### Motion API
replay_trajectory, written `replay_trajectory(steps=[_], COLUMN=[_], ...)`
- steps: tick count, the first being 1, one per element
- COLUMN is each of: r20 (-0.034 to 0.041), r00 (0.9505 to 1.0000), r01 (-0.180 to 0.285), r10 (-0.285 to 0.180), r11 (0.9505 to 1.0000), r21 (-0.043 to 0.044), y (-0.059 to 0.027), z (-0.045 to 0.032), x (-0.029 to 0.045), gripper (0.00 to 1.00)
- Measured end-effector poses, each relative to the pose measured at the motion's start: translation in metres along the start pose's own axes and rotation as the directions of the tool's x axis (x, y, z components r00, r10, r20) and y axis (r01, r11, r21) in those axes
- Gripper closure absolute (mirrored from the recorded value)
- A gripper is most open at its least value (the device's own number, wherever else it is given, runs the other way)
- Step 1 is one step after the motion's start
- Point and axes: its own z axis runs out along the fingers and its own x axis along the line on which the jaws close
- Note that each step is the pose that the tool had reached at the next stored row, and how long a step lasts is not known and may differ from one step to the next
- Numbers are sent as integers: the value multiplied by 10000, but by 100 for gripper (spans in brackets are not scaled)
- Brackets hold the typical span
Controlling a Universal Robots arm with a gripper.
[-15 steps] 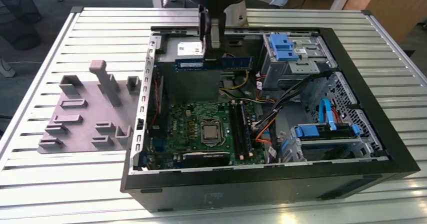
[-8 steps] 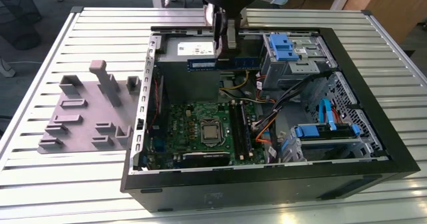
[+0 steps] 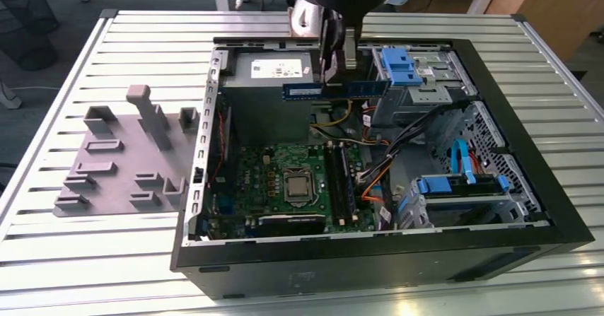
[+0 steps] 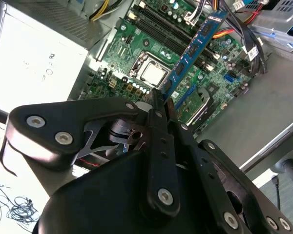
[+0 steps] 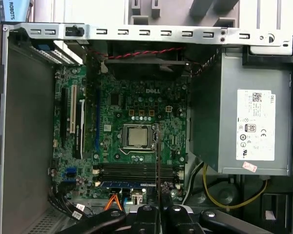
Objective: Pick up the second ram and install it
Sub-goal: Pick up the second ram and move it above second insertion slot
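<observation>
So the gripper (image 3: 332, 75) is pinched shut on the second ram (image 3: 335, 90), holding it up in the air over the open PC case (image 3: 510, 189), above the power supply (image 3: 269, 72) end of the box. In the exterior view the stick lies flat-ish with its long axis running across the picture, sticking out either side of the fingers. The black memory slots (image 3: 340, 182) sit lower down on the green motherboard (image 3: 283, 182), next to the bare CPU (image 3: 297, 185), and they run roughly crosswise to the stick, so that's the relation that matters. In the second wrist view the ram (image 4: 195, 48) reads as a thin blue-green board with chips, hovering well above the slots. One slot looks already filled with a blue stick (image 5: 122, 185), though I'm not totally sure. The grey plastic tray (image 3: 113, 160) sits outside on the slatted metal table (image 3: 56, 259).
</observation>
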Motion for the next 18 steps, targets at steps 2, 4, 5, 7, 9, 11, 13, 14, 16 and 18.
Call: replay_trajectory(steps=[2,4,5,7,9,11,13,14,16,18], r20=[0,0,0,-1,0,0,0,0,1,4], r00=[10000,10000,10000,10000,10000,10000,10000,10000,9999,9991], r01=[0,0,0,0,0,0,-4,-29,-153,-420], r10=[0,0,0,0,0,0,4,29,153,420], r11=[10000,10000,10000,10000,10000,10000,10000,10000,9999,9991], r21=[0,0,0,0,0,0,0,0,0,-1], y=[-5,-9,-9,-11,-12,-14,-14,-14,-15,-15], z=[0,0,0,0,0,0,0,0,0,1], x=[-1,-1,-1,-1,-1,-1,-1,-1,-1,-1], gripper=[86,86,86,86,86,86,86,86,86,86])
